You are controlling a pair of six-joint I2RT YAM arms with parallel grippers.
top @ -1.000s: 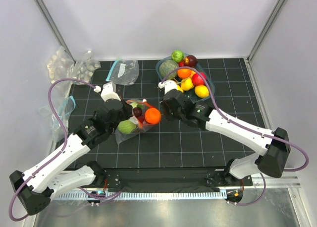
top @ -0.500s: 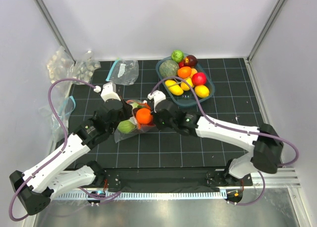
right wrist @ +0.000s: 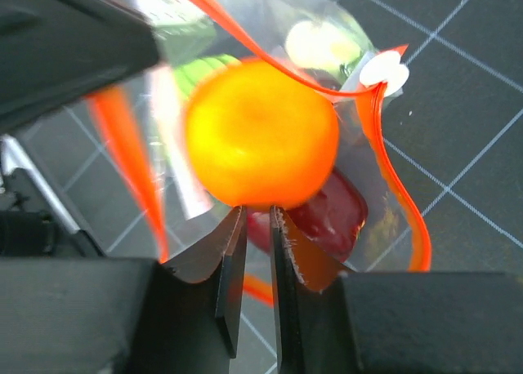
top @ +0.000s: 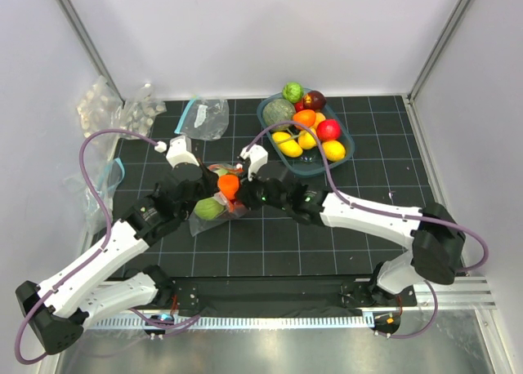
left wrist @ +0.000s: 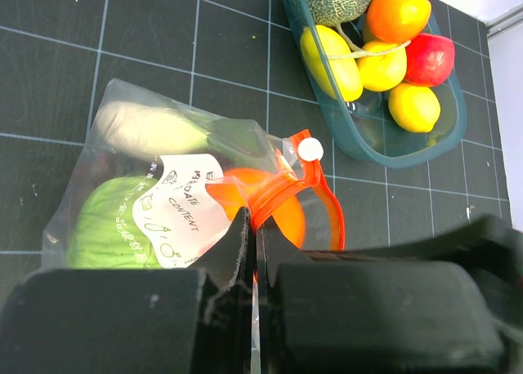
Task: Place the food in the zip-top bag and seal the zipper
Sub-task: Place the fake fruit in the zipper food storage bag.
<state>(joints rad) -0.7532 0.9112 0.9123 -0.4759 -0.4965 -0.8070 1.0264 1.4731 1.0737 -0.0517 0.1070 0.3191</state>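
The zip-top bag (top: 214,206) lies mid-table with a green cabbage (left wrist: 105,227) and a white vegetable (left wrist: 151,127) inside. My left gripper (left wrist: 254,215) is shut on the orange-red zipper (left wrist: 331,198) at the near lip and holds the mouth up. An orange (right wrist: 261,133) sits in the bag's mouth, above a dark red fruit (right wrist: 331,211). My right gripper (right wrist: 257,212) has its fingertips against the underside of the orange. Its jaws stand a narrow gap apart with nothing between them. From above, the right gripper (top: 241,184) meets the orange (top: 229,184) from the right.
A teal basket (top: 327,168) at the back right holds lemons, an orange, a red apple and green melons. A clear bag with a teal strip (top: 204,117) lies at the back left. Bags of white pieces (top: 102,104) sit by the left wall.
The right arm has reached left and pushed the orange further into the bag's mouth. The left gripper has stayed shut on the zipper.
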